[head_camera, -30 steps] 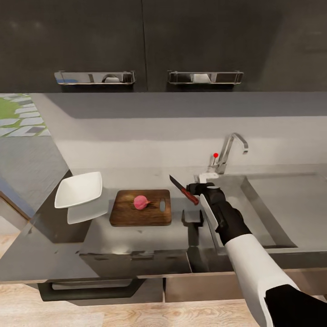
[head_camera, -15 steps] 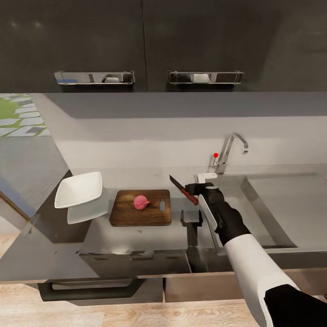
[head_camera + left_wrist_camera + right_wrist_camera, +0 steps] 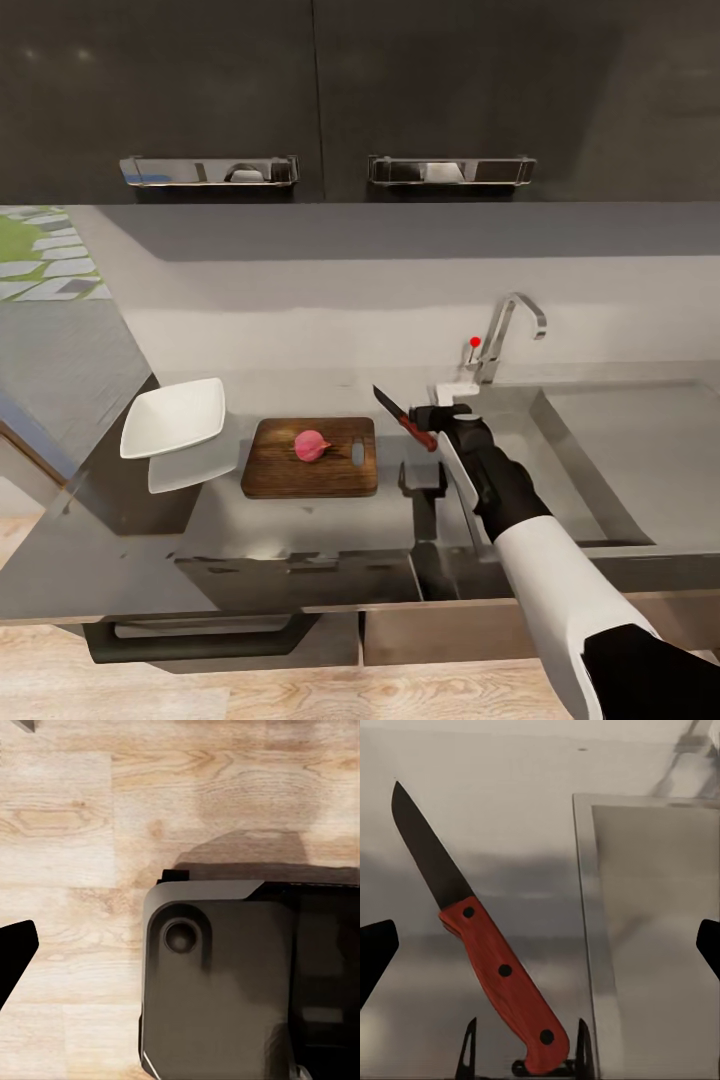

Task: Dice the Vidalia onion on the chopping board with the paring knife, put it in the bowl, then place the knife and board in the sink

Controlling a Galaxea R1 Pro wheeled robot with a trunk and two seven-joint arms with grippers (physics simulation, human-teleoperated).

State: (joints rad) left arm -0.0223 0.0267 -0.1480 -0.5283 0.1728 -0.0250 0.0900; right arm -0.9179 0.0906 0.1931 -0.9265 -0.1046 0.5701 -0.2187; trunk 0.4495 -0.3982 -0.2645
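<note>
On the chopping board [image 3: 310, 457], near its middle, the onion [image 3: 312, 445] lies whole and uncut, so it is already out of the sink [image 3: 640, 470] and the dicing has yet to start. The board sits flat on the grey countertop [image 3: 300, 520], with the white bowl [image 3: 175, 417] just to its left, apart from it and holding nothing.

Right of the board, between it and the sink, the right gripper [image 3: 428, 415] is open around the knife's red handle; in the right wrist view the knife [image 3: 480, 945] slants away from the fingers with the dark blade free. Over the last second the gripper has barely shifted, edging only slightly toward the board while the onion, board and bowl stayed put. That suggests the knife is not yet grasped and the gripper is still lining up to close on its handle.

The left wrist view shows wooden floor and a dark part of the robot; I cannot tell how the left fingers stand.
</note>
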